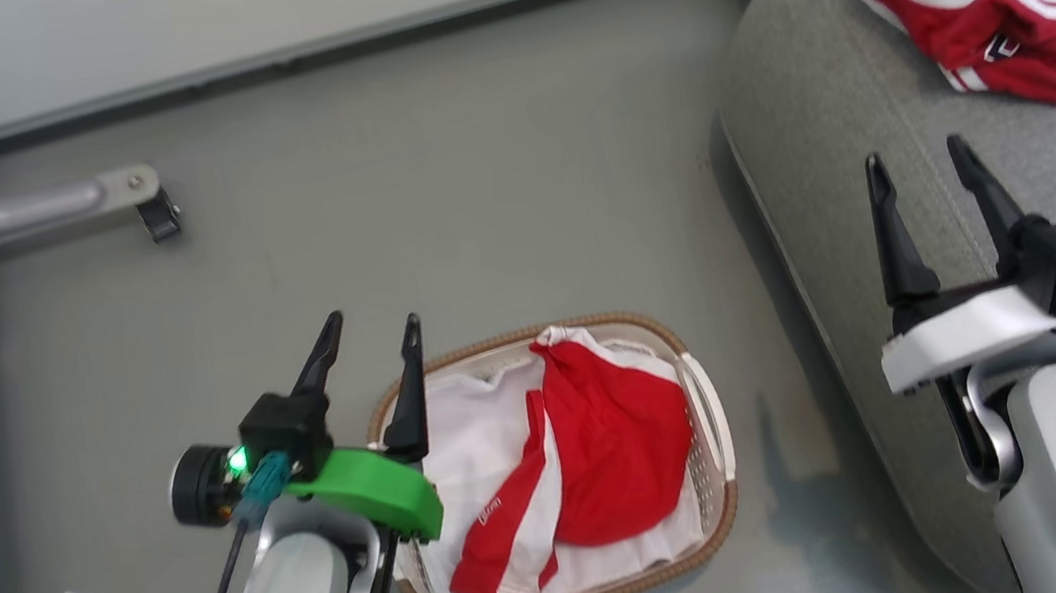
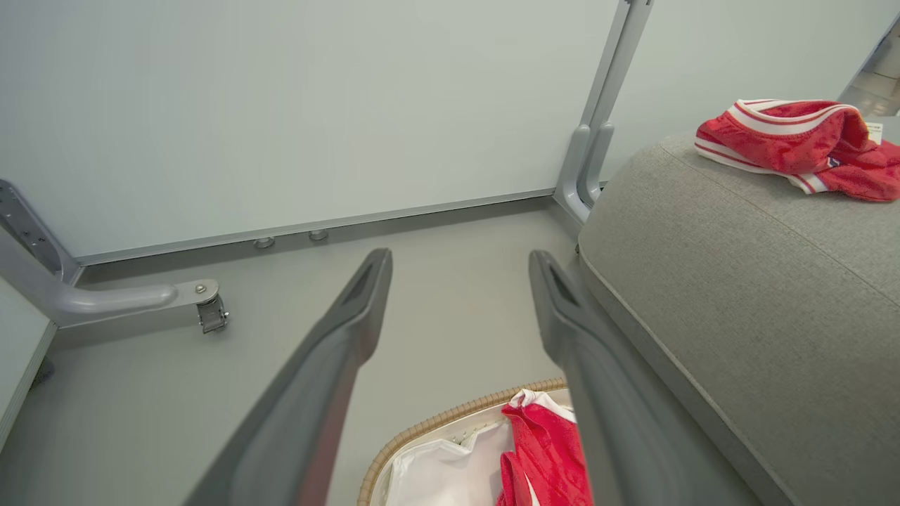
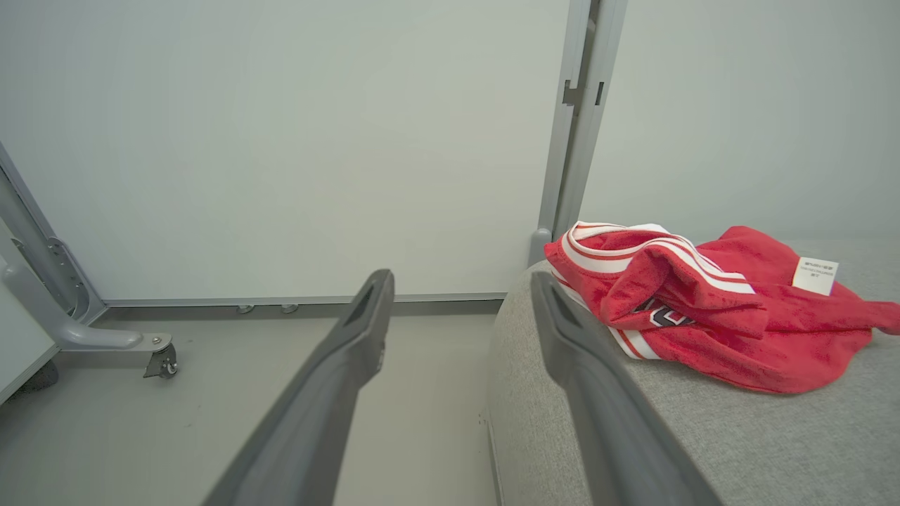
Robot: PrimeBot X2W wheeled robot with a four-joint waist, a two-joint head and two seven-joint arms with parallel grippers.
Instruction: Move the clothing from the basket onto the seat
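— Where has the clothing got to?
— It's split. One red garment (image 1: 986,8) with white stripes lies crumpled on the seat (image 1: 829,118), up at its far end. The other garment (image 1: 607,448), red with a white stripe down one side, is in the basket (image 1: 700,386), draped over a white liner sheet (image 1: 474,434).
— And the basket itself?
— It's on the floor (image 1: 471,162), near the seat's edge, with a strip of bare floor between them.
— What about the robot's hands?
— The left hand (image 1: 373,321) hangs over the basket's left rim, fingers spread wide, with nothing between them. The right hand (image 1: 914,152) hovers above the near side of the seat. It's just as wide open and empty, and well apart from the garment lying there.
— Anything else about?
— A grey metal leg (image 1: 23,207) with a caster (image 1: 160,216) stands by the wall panel (image 1: 251,8), off to the left.
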